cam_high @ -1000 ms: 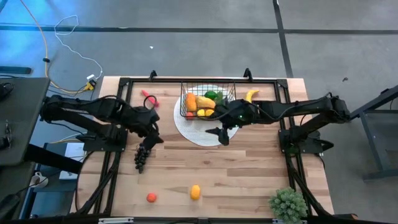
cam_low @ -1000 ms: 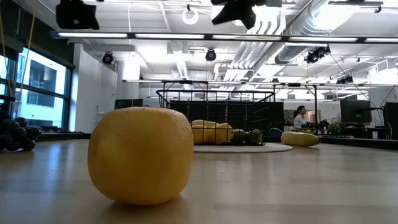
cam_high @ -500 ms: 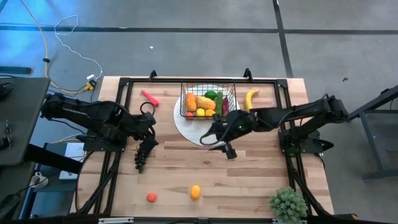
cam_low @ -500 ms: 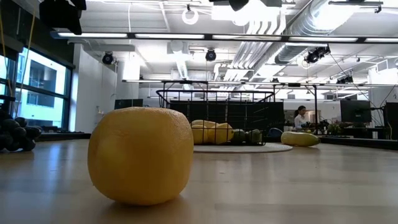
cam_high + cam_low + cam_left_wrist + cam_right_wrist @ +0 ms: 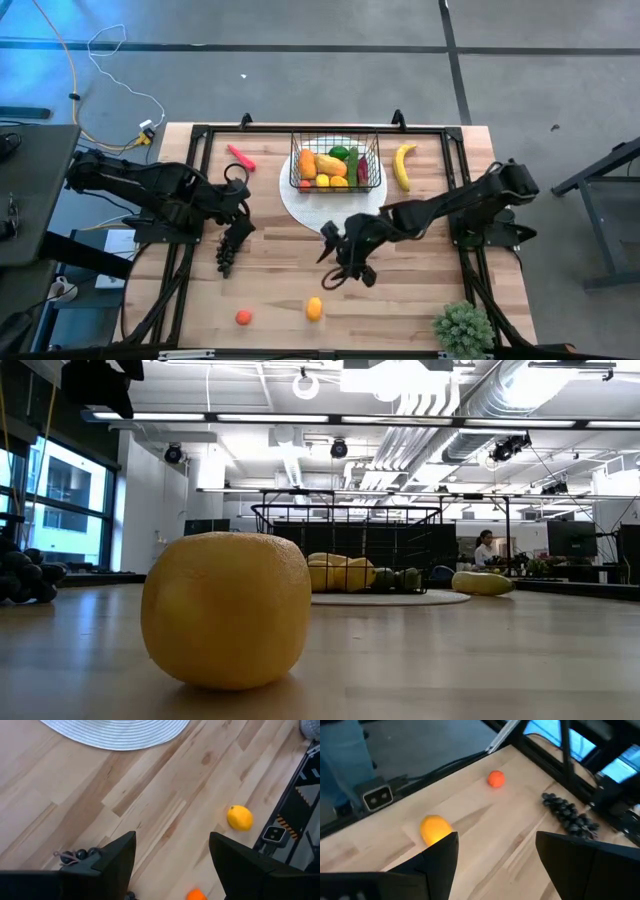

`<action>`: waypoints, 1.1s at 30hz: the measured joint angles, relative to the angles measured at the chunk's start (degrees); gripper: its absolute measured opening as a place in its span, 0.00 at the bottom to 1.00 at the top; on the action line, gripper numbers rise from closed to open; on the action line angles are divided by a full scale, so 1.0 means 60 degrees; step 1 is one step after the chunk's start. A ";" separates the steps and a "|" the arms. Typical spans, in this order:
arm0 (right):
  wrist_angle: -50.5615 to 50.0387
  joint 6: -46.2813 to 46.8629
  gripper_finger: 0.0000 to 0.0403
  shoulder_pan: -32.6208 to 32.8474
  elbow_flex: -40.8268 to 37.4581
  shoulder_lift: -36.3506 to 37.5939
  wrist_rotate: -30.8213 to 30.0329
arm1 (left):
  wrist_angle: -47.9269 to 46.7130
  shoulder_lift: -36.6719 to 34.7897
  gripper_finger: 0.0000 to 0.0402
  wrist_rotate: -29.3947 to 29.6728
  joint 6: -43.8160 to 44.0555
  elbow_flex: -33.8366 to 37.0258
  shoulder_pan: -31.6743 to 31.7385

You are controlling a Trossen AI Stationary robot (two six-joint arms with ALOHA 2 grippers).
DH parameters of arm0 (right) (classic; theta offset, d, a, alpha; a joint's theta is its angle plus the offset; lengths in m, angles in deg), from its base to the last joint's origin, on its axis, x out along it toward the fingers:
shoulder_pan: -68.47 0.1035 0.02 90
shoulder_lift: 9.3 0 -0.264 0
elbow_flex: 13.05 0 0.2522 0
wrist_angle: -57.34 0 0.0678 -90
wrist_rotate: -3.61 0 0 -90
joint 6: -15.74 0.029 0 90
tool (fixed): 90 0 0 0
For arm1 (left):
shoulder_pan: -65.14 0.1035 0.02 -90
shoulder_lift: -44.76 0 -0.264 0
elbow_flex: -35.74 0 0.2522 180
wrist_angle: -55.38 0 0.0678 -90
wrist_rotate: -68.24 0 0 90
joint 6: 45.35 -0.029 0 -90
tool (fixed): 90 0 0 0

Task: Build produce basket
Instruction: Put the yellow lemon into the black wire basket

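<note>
The black wire basket [image 5: 335, 165] stands on a round white plate [image 5: 305, 208] and holds several pieces of produce. A banana [image 5: 403, 165] lies to its right and a red pepper [image 5: 240, 157] to its left. Dark grapes [image 5: 229, 252], a lemon [image 5: 314, 308] and a tomato [image 5: 243, 317] lie on the near half of the table. My left gripper [image 5: 238, 232] is open over the far end of the grapes [image 5: 75, 854]. My right gripper [image 5: 347, 272] hangs open above the table, with the lemon [image 5: 436, 829] ahead of it.
A spiky green plant [image 5: 463, 328] stands at the near right corner. Black frame rails run along the table's left, right and far sides. In the low view the lemon [image 5: 226, 610] fills the foreground, with the basket [image 5: 350, 550] and banana [image 5: 482, 582] far behind.
My right gripper has swung away from the basket and plate toward the table's near edge, ending close to the lemon, open throughout. My left gripper has stayed almost in place, over the grapes. No produce has moved.
</note>
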 joint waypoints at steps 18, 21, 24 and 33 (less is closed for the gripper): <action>0.2165 -0.1402 0.62 0.0673 -0.0011 -0.2442 0.0634 | -0.0016 0.0026 0.59 0.0140 0.0043 0.0004 0.0000; 0.2432 -0.1696 0.62 0.0829 -0.0009 -0.2750 0.0634 | -0.0034 0.0026 0.59 0.0281 0.0042 0.0004 0.0004; 0.2568 -0.1921 0.62 0.0962 -0.0007 -0.3013 0.0645 | -0.0044 0.0026 0.59 0.0284 -0.0030 0.0004 0.0004; 0.3455 -0.2127 0.62 0.1098 -0.0011 -0.3714 0.0562 | -0.0078 0.0026 0.59 0.0280 -0.0033 0.0004 0.0004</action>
